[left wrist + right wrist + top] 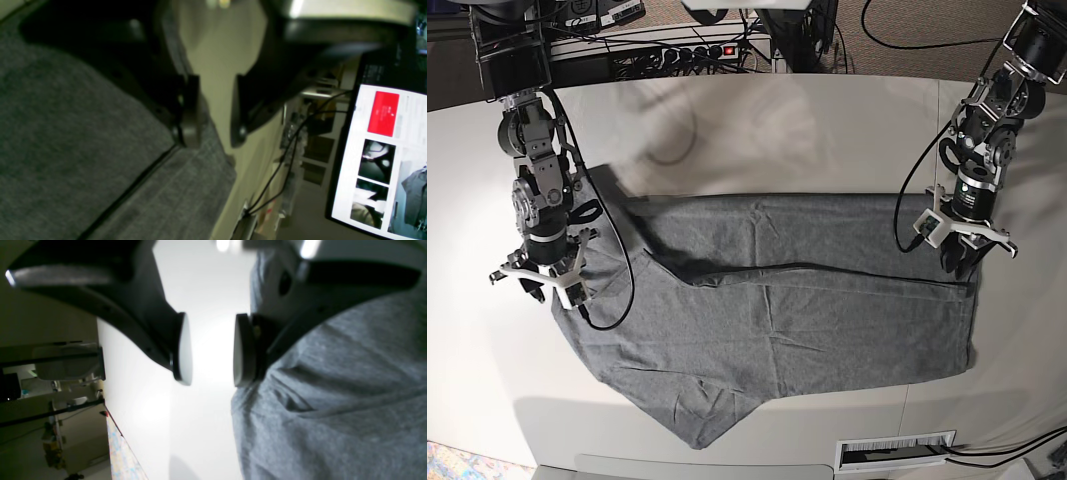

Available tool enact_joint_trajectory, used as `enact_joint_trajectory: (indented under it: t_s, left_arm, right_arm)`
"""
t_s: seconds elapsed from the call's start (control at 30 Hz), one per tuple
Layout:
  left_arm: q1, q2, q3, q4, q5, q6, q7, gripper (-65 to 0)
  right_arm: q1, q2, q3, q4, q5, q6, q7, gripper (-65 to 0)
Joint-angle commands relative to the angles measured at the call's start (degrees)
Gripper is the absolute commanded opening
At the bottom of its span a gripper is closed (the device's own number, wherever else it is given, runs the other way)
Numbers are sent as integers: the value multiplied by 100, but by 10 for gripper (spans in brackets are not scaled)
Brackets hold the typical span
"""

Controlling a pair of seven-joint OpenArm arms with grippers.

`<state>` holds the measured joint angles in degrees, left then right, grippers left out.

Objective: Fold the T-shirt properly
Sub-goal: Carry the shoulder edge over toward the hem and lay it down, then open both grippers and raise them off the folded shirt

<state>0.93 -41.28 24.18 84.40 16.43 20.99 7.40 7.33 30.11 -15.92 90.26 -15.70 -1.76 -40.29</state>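
Both grippers stand spread apart with nothing between their pads. Seen from the base camera, the left gripper hangs at the 3 o'clock edge of the plain heather-grey, short-sleeved cotton T-shirt, pointing down at the fabric near its upper right corner. Its wrist view shows the two dark pads parted over the pale table, one of them at the shirt's hem (whether it touches the cloth I cannot tell). The right gripper hangs at the 9 o'clock edge of the garment, and its wrist view shows the grey pads parted over bare white table, one pad just beside the wrinkled cloth.

That T-shirt lies flat on the off-white tabletop, spread wide across the middle, with a long dark fold line running from 9 towards 3 o'clock through its upper half and a pointed corner hanging towards 6 o'clock. A lit computer monitor stands past the table edge in the left wrist view, and a black power strip lies at 12 o'clock.
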Motion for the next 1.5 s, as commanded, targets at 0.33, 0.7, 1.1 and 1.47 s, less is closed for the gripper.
enact_joint_trajectory:
  t_s: [0.33,0.7,1.1,1.47]
  left_arm:
    - [-94,52,-70,72,-153,-457,-105,-650]
    - [-109,61,-70,72,-146,-1582,116,-650]
    - [-57,57,-70,72,-450,-2898,227,-650]
    - [166,-372,-70,339,-1139,-4280,1193,-650]
  right_arm:
    - [584,-356,68,81,831,195,-531,-541]
    - [568,-535,48,-175,1488,1790,-782,-650]
    - [568,-551,48,-1104,1620,2225,-1517,-650]
    - [306,-369,50,-955,1991,2688,-2527,-650]
